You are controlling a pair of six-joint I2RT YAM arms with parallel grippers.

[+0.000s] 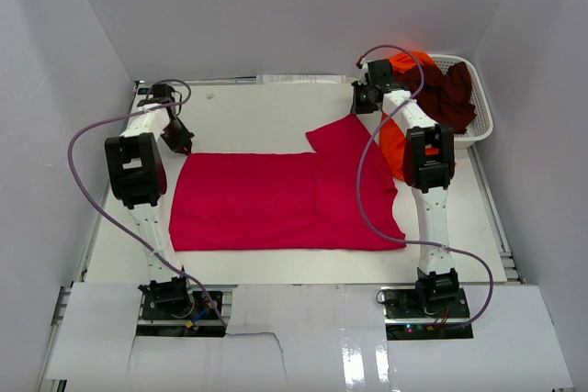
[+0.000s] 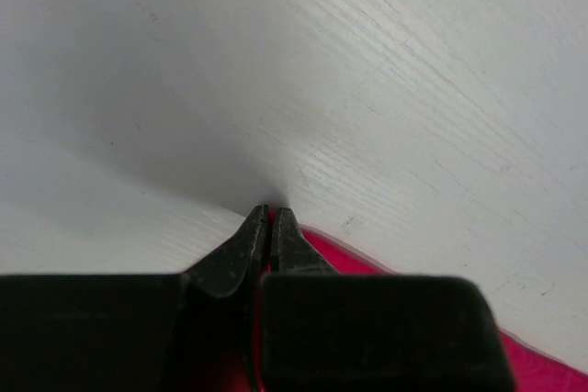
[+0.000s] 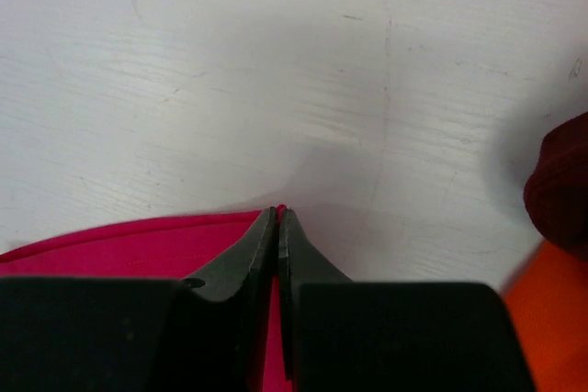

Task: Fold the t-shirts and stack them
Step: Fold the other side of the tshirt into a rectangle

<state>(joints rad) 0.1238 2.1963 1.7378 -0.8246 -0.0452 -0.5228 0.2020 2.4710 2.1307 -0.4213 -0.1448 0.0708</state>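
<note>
The crimson-red t-shirt lies spread flat on the white table, one sleeve pointing to the far right. My left gripper is shut on the shirt's far left corner. My right gripper is shut on the tip of the far right sleeve. The orange t-shirt hangs partly out of the white mesh basket, and it shows at the right wrist view's lower right. The dark maroon t-shirt lies in the basket and also shows in the right wrist view.
White walls close in the table at the back and both sides. The basket stands at the far right corner, behind the right arm. Purple cables loop from both arms over the table and the shirt.
</note>
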